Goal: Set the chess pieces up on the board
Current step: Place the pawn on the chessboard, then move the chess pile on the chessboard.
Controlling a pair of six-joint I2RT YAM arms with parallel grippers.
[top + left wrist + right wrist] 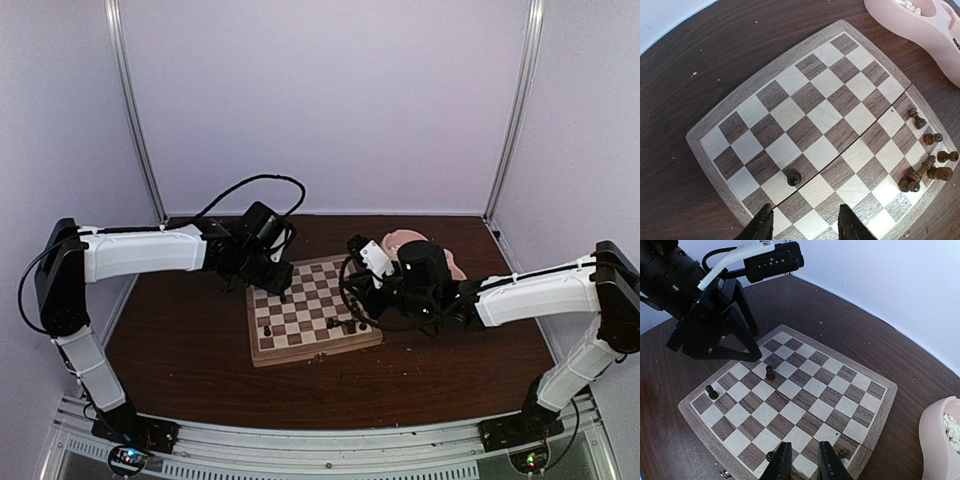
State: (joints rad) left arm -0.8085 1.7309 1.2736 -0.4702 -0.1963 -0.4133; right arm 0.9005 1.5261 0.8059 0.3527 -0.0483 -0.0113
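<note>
The board (300, 345) lies mid-table between the arms. My left gripper (807, 226) hovers over the board's (705, 137) left part, open, with nothing between its fingers. One dark chess piece (794, 177) stands upright just ahead of them. Several more dark pieces (932, 137) cluster along the right edge, one lying down (920, 175). My right gripper (805, 460) hangs high over the board's (885, 405) right side, its fingers a narrow gap apart. A brownish bit (794, 475) shows between them at the frame's bottom; whether it is gripped is unclear. Dark pieces (770, 372) (711, 391) stand further out.
A pink double bowl (920, 30) holding cream-white pieces (952, 427) sits on the table beyond the board's far right corner. The left arm's wrist (710, 315) hangs over the board's far left side. Dark wood table (180, 350) surrounds the board; white walls enclose it.
</note>
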